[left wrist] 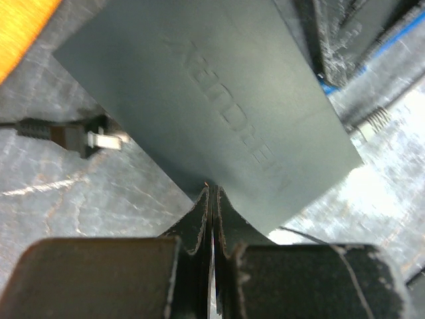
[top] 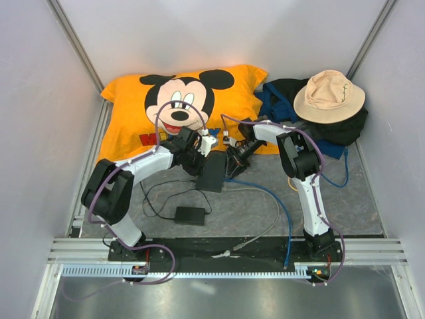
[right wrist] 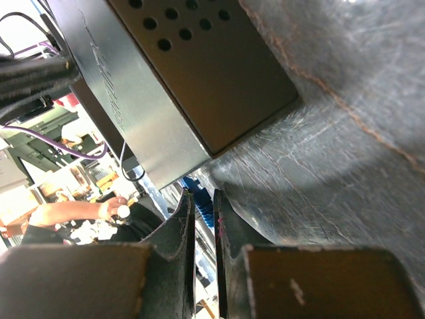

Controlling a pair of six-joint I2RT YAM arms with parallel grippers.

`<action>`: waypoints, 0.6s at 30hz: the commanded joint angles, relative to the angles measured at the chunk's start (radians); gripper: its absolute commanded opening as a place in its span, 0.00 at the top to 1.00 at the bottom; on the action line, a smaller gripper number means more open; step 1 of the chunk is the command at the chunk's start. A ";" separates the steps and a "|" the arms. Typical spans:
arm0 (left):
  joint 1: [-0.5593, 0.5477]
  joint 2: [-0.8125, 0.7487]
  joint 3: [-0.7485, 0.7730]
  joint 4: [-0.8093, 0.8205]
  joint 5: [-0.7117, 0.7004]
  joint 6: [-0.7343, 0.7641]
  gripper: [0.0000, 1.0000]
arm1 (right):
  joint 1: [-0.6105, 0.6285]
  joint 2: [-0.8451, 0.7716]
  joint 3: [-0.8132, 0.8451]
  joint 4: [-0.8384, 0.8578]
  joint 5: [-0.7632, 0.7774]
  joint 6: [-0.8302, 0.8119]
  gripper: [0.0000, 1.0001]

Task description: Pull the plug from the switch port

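Note:
The switch point(top: 214, 171) is a flat black box lying on the grey mat between the two arms. In the left wrist view my left gripper point(left wrist: 212, 187) is shut with nothing in it, its tips moving above the switch's top face point(left wrist: 219, 100). From the right, my right gripper point(top: 232, 158) reaches the switch's edge. In the right wrist view its fingers point(right wrist: 202, 193) are shut on the blue ribbed plug point(right wrist: 200, 203) just below the switch's corner point(right wrist: 179, 80). The blue cable point(top: 279, 199) trails from there toward the front. The port itself is hidden.
A black power brick point(top: 190, 214) with a thin cord lies in front of the switch. Its small barrel plug point(left wrist: 89, 137) lies loose on the mat. A grey cable point(top: 265, 229) crosses the front. An orange Mickey Mouse cloth point(top: 186, 106), dark clothes point(top: 285, 100) and a beige hat point(top: 329, 96) are behind.

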 commanded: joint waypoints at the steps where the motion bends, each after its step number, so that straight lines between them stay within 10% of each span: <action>1: -0.032 -0.060 0.062 -0.068 0.077 -0.037 0.98 | 0.026 0.117 -0.045 0.115 0.446 -0.072 1.00; 18: -0.059 0.091 0.044 -0.024 0.016 -0.064 0.98 | 0.001 0.106 -0.051 0.089 0.489 -0.103 1.00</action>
